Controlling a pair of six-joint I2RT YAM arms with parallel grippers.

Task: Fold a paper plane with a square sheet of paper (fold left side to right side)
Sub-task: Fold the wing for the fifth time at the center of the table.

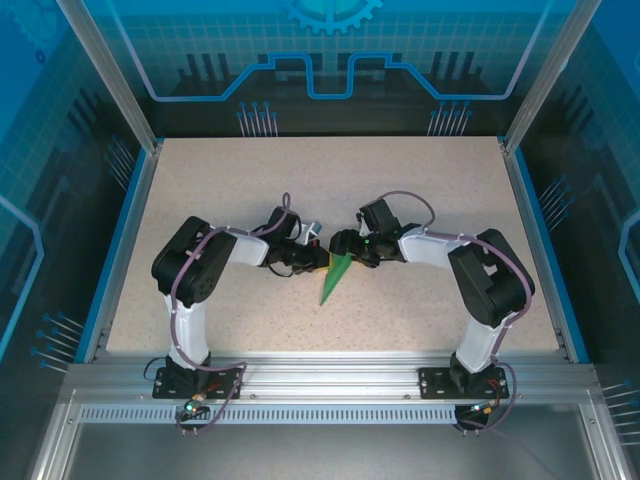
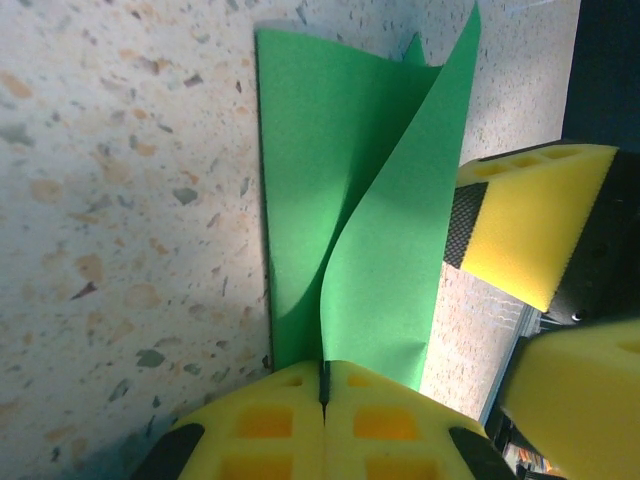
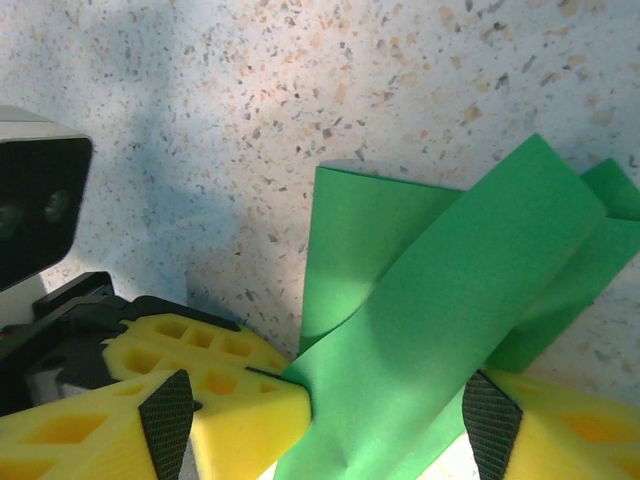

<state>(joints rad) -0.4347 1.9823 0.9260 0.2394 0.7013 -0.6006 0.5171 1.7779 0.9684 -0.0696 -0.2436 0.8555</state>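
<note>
Item 1, left gripper (image 2: 325, 388): the two yellow foam pads (image 2: 262, 420) are clenched flat against each other with no gap at the seam. A green edge runs into that seam, so this gripper is pinching the paper plane (image 2: 330, 160).

Item 2, right gripper (image 3: 385, 435): released, with its yellow pads (image 3: 575, 430) standing wide apart. The raised green flap passes through the gap between them. In the left wrist view one of these pads sits right at the flap's outer edge. Whether it presses the paper cannot be told.

Item 3, paper plane: bright green and plain. One layer lies flat on the tabletop, and a second flap curls up from the long crease and leans over toward the right gripper. From above it reads as a slim pointed dart (image 1: 335, 280). Its wide end sits between the two grippers and its tip points toward the arm bases.

Item 4, left wrist camera housing (image 3: 35, 200): a white and black block just behind the left pads.

Item 5, table (image 1: 200, 200): pale and speckled, with blue edging. The arms reach in from the near edge and meet near its middle.
</note>
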